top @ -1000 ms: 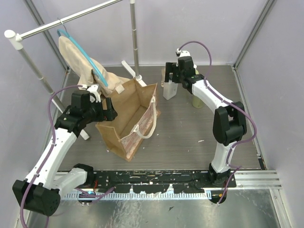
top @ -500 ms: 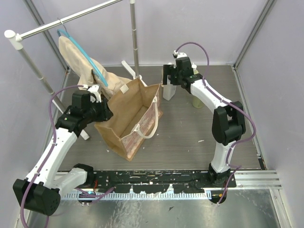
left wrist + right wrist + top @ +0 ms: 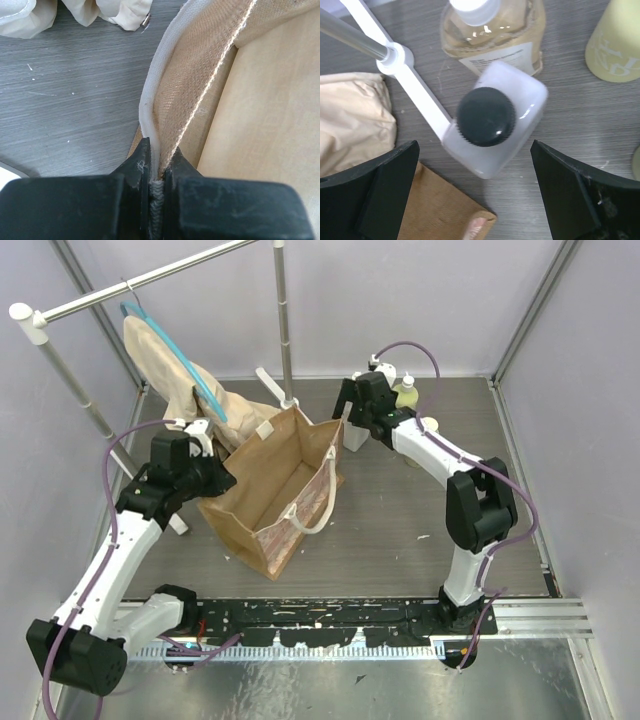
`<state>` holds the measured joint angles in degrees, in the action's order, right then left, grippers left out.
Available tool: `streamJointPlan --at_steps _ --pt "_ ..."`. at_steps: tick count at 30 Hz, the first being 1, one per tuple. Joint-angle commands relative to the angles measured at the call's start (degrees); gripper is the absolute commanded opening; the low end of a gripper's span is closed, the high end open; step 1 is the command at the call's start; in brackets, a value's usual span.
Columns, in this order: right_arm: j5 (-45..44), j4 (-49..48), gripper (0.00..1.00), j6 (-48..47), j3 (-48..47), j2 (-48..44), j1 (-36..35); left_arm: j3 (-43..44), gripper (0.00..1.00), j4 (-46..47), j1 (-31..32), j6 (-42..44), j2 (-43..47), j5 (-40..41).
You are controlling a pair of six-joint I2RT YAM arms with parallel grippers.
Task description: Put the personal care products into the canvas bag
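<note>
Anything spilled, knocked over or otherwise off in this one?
Nothing stands out. The canvas bag stands open, its rim pinched by the left gripper. The white bottle is upright and capped under the open right gripper, and the amber bottle beside it is capped too. No spill shows on the table.

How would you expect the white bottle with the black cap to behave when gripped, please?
The white bottle stands upright on a small footprint, so an off-centre nudge may tip it. Its glossy, rounded walls look slippery yet probably rigid. The open right end effector straddles it.
</note>
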<state>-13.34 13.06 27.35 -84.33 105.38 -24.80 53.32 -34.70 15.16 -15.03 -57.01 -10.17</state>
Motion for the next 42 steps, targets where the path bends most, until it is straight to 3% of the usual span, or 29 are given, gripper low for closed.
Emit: streamJointPlan --at_steps 1,12,19,22,25,28,32,38,42 --pt "-5.97 -6.06 1.00 5.88 -1.57 0.16 -2.56 -0.21 0.00 -0.68 0.22 -0.59 1.62 -1.81" --pt "-18.67 -5.14 1.00 6.97 -2.36 2.97 -4.03 -1.19 0.00 0.50 0.22 -0.98 1.94 -2.83" --pt "-22.16 -6.48 0.99 8.54 -3.21 4.78 -4.03 -1.73 0.00 1.22 0.16 -1.08 1.80 -2.83" --pt "-21.97 -7.19 0.91 8.37 -3.17 4.78 -4.12 -1.69 0.00 1.36 0.22 -0.88 1.81 -2.68" --pt "-21.63 -7.99 0.74 7.36 -2.43 4.08 -4.25 -1.69 0.00 1.33 0.17 -0.88 1.84 -2.84" --pt "-19.72 -7.87 0.72 5.45 -1.74 3.40 -4.44 -1.89 0.00 1.30 0.19 -0.88 2.13 -2.92" --pt "-16.62 -6.15 0.58 1.61 -0.72 2.31 -4.65 -2.33 0.00 1.29 0.20 -1.13 2.59 -2.83" --pt "-17.15 -2.98 0.61 -5.13 1.59 0.59 -4.65 -2.36 0.00 0.38 0.17 -1.21 3.56 -2.69" --pt "-17.38 -3.36 0.75 -6.84 0.78 1.40 -4.56 -2.12 0.00 -0.05 0.20 -1.28 3.78 -2.48"
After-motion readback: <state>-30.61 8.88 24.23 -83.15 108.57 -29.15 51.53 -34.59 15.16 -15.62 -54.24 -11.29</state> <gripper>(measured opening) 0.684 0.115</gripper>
